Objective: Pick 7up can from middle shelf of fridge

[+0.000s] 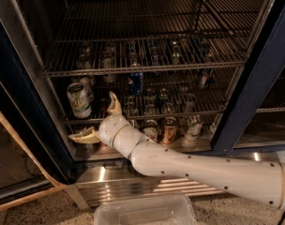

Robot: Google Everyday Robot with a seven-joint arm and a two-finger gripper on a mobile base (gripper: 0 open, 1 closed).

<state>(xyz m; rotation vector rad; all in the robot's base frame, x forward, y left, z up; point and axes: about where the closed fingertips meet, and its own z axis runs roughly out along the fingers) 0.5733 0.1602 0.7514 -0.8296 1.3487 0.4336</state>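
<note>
The 7up can (79,100), pale whitish-green with a silver top, stands upright at the left end of the middle shelf (180,113), a wire rack in the fridge (260,74). My gripper (98,120) is open and empty, just right of and slightly below the can. One finger (115,105) points up and the other (84,136) points left under the shelf's front rail. The can is not between the fingers. My white arm runs in from the lower right.
A blue Pepsi can (135,83) stands further back on the same rack. Several cans (170,130) sit on the level below, behind my arm. An upper wire rack (147,68) hangs above. The ribbed steel base (109,184) and a clear plastic bin (145,211) lie below.
</note>
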